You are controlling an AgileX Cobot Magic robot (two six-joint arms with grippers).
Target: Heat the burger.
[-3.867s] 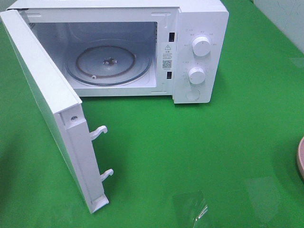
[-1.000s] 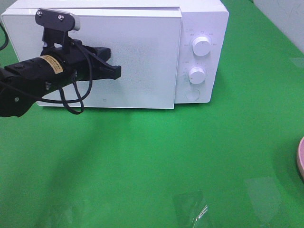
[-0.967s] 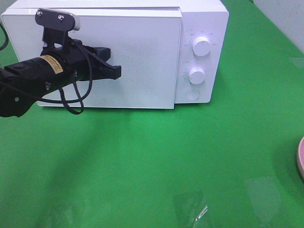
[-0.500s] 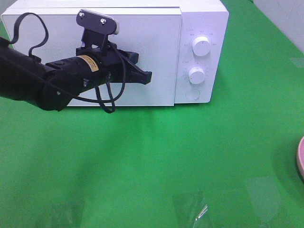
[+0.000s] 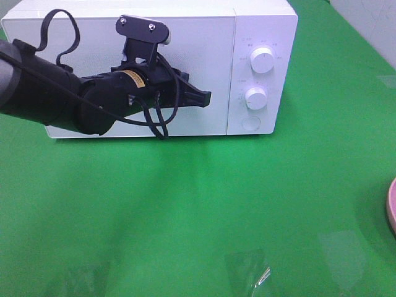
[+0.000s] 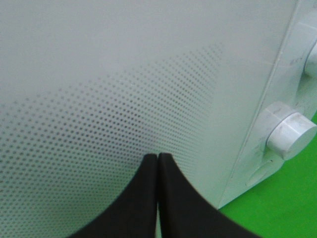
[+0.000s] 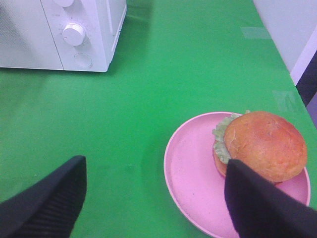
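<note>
The burger (image 7: 260, 146), golden-brown bun with green lettuce at its edge, lies on a pink plate (image 7: 193, 173) in the right wrist view. My right gripper (image 7: 154, 167) hangs open above the green table, just short of the plate, with nothing between its fingers. In the high view only the plate's rim (image 5: 391, 207) shows at the right edge, and the burger is out of frame there. My left gripper (image 5: 207, 98) is shut, its tips (image 6: 157, 157) pressed against the closed white microwave door (image 5: 204, 37) near the control panel.
The white microwave (image 5: 266, 25) stands at the back with two knobs (image 5: 263, 60) (image 5: 255, 97) and a round button (image 5: 250, 124). Shiny clear patches (image 5: 247, 269) lie on the green table near its front edge. A pale wall borders the table's right side.
My left arm has slid a little further rightward across the microwave door, near the control panel. The door now lies flush. The right arm has not moved.
</note>
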